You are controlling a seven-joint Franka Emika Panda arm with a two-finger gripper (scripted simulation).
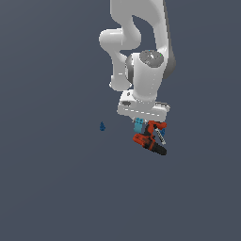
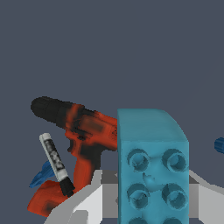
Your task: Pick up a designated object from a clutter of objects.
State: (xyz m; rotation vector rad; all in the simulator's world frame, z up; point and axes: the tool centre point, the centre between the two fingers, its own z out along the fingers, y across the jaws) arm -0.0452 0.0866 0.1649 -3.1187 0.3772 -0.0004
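Block (image 2: 153,168) | long axis upright | between hand (image 1: 142,123) fingers | beside drill (image 2: 83,131)

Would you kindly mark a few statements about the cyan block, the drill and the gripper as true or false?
1. The cyan block sits between the gripper fingers. True.
2. The power drill is yellow. False: it is red and black.
3. A marker lies by the drill. True.
4. The dark-blue piece touches the drill. False: it lies apart, toward the exterior view's left.
5. The block's studded face is visible in the wrist view. True.
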